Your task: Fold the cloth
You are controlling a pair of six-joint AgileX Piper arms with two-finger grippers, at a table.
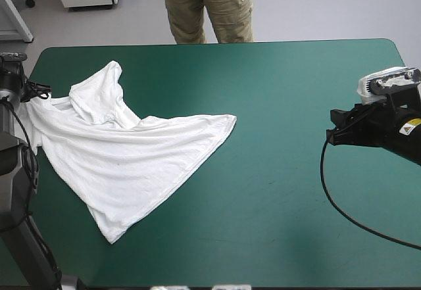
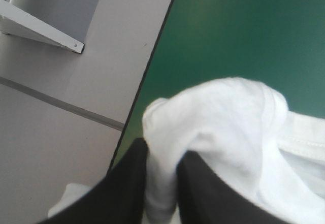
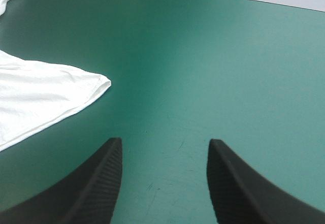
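Note:
The white T-shirt (image 1: 125, 152) lies spread in a rough triangle on the left half of the table. One sleeve is bunched up near the far left, and a pointed corner (image 1: 227, 120) reaches toward the middle. My left gripper (image 1: 33, 96) is at the table's left edge, starting to open on the T-shirt's edge. In the left wrist view a fold of the T-shirt (image 2: 223, 127) rises between the black fingers (image 2: 122, 193) of the left gripper (image 2: 162, 183). My right gripper (image 1: 339, 129) hovers open at the right. It (image 3: 163, 141) is over bare cover, with the T-shirt's corner (image 3: 76, 84) ahead and to one side.
Bare teal-green cover (image 1: 296, 191) stretches from the shirt's corner to the right gripper. The table's left edge (image 2: 147, 76) runs close beside the left gripper, with floor beyond it.

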